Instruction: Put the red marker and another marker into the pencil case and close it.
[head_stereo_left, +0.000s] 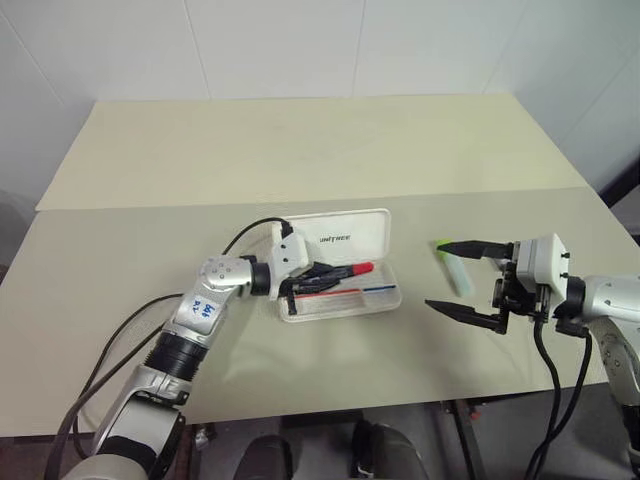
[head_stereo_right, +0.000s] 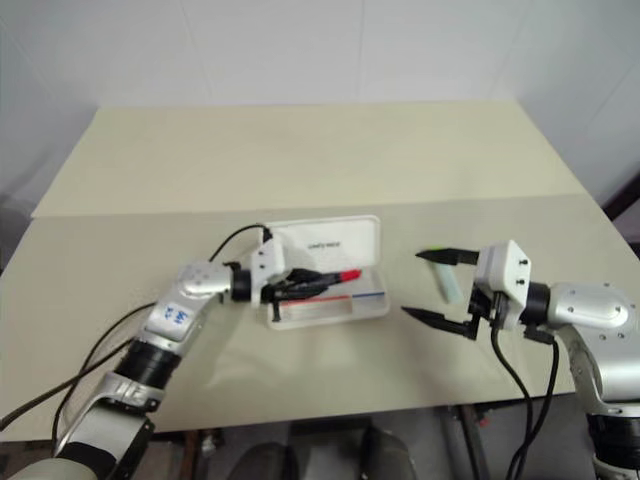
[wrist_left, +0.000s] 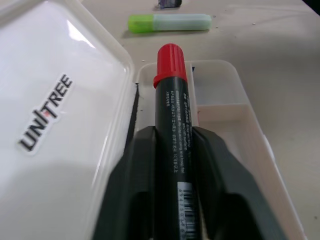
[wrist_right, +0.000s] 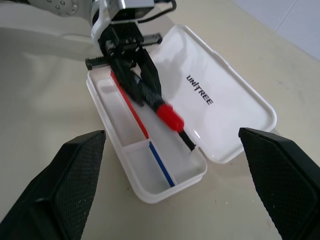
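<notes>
One pencil case (head_stereo_left: 345, 262) is lying open on the table (head_stereo_left: 300, 150), its lid (wrist_right: 220, 105) tipped back, and two markers are showing. The red marker (wrist_left: 171, 115) is sitting between the two black fingers (wrist_left: 132, 190) of the left gripper (head_stereo_left: 322, 275), over the case's tray, red cap pointing away from the wrist; the fingers are lying along both sides of the barrel, though whether they are pressing or easing off I cannot tell. The green-capped marker (head_stereo_left: 453, 268) is lying on the table just beside the case. The right gripper (head_stereo_left: 462, 282) is hovering at that marker, jaws standing wide apart, holding nothing
</notes>
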